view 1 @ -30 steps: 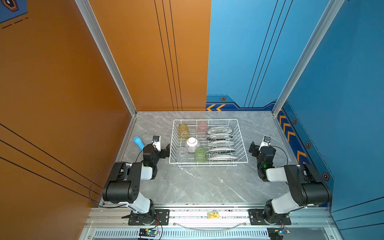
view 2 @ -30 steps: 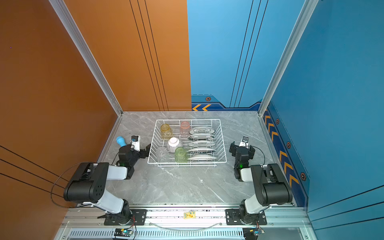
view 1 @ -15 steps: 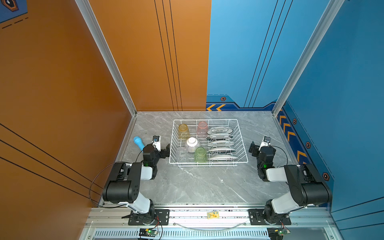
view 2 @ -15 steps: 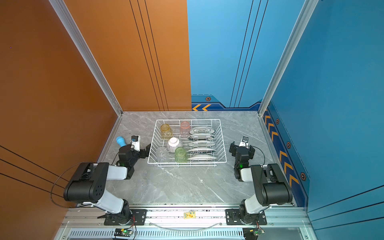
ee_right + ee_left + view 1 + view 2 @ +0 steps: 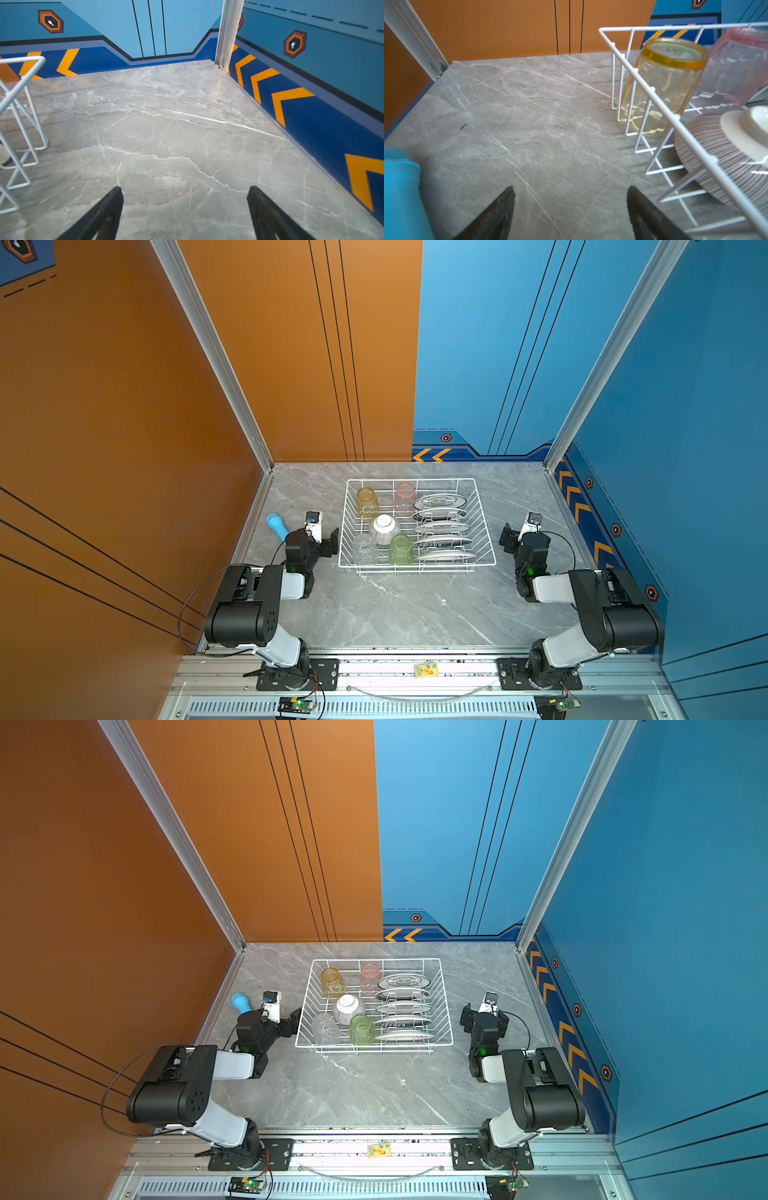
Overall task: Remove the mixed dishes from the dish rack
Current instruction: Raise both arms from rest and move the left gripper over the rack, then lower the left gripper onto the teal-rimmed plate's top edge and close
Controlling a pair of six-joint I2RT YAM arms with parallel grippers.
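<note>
Unmoved since a second ago: left gripper (image 5: 570, 188) and right gripper (image 5: 185, 188) parked either side of the dish rack (image 5: 411, 480), fingers of both spread apart.

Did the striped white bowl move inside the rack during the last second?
No. The striped bowl sits at the same place against the dish rack wires, between the yellow tumbler and the green tumbler.

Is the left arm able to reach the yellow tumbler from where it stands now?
Probably yes, from above. The left gripper is open beside the dish rack, whose wire wall stands between it and the yellow tumbler; nothing covers the tumbler.
</note>
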